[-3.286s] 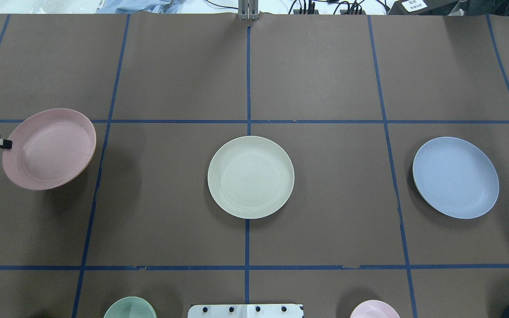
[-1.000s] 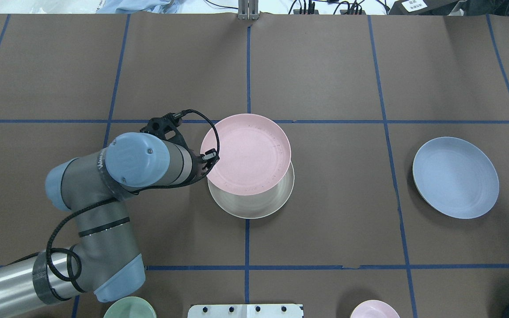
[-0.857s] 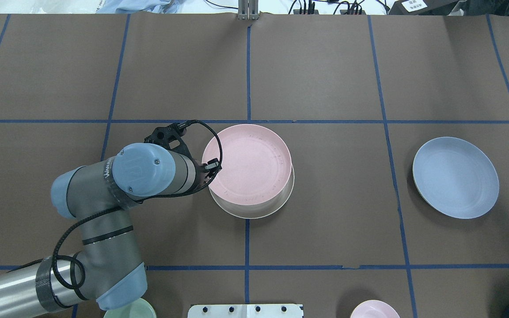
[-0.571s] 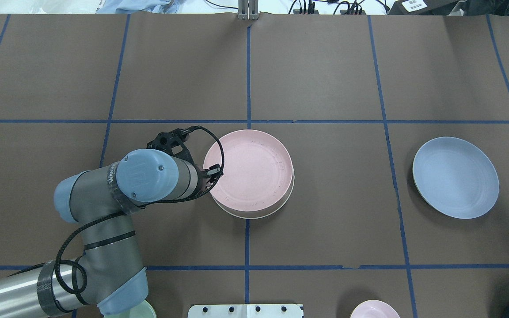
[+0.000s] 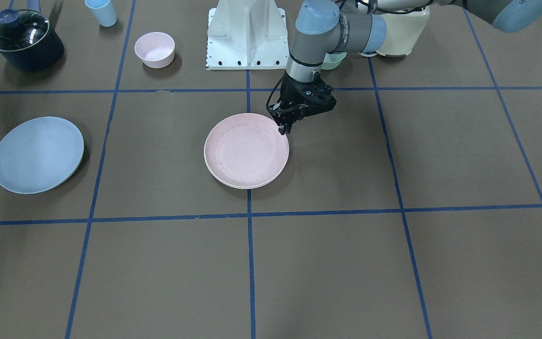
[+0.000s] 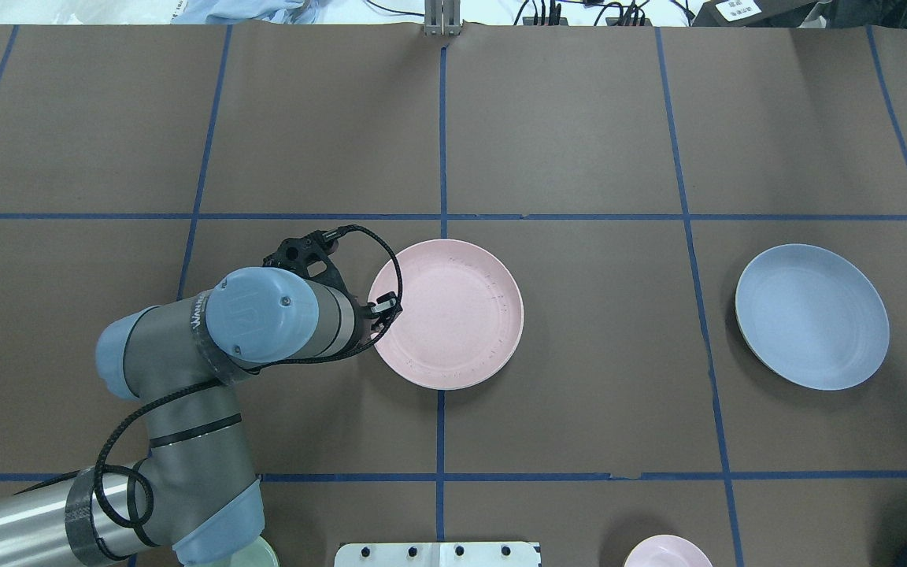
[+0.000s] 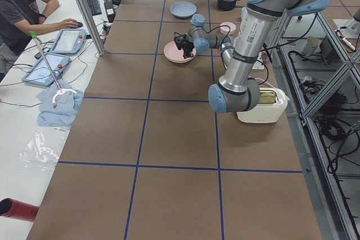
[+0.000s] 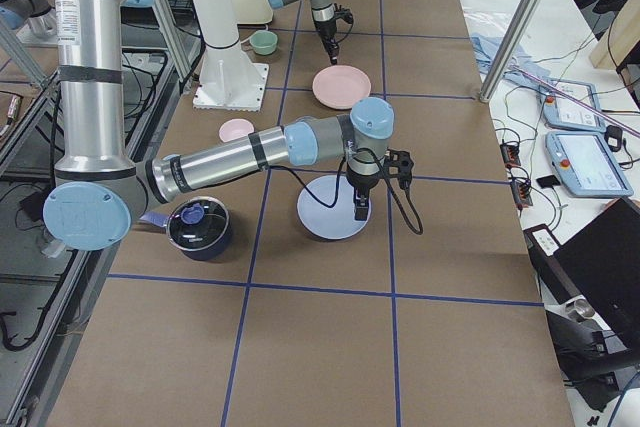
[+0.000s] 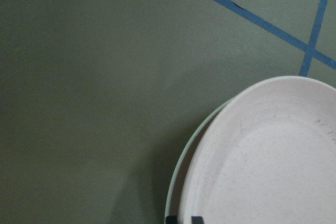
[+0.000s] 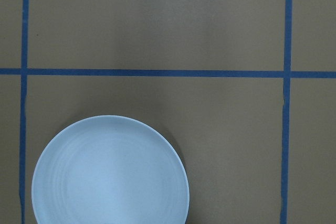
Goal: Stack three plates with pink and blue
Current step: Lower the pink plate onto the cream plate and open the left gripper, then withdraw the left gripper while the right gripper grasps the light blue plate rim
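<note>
The pale pink plate (image 6: 446, 313) lies on the cream plate at the table's middle. Only a thin edge of the cream plate (image 9: 181, 161) shows under it. My left gripper (image 6: 386, 307) is at the pink plate's left rim, as the front view (image 5: 284, 128) also shows, and is starting to open. The light blue plate (image 6: 812, 315) lies alone on the right. My right gripper (image 8: 362, 212) hangs high above the table near the blue plate. It is open.
A small pink bowl (image 5: 155, 49), a dark lidded pot (image 5: 24, 40) and a blue cup (image 5: 101, 12) stand near the robot's base. A mint bowl (image 5: 332, 60) and a cream toaster (image 5: 400, 28) sit behind my left arm.
My left arm carried the pink plate from the far left to the centre and lowered it onto the cream plate. The blue plate has not moved.
</note>
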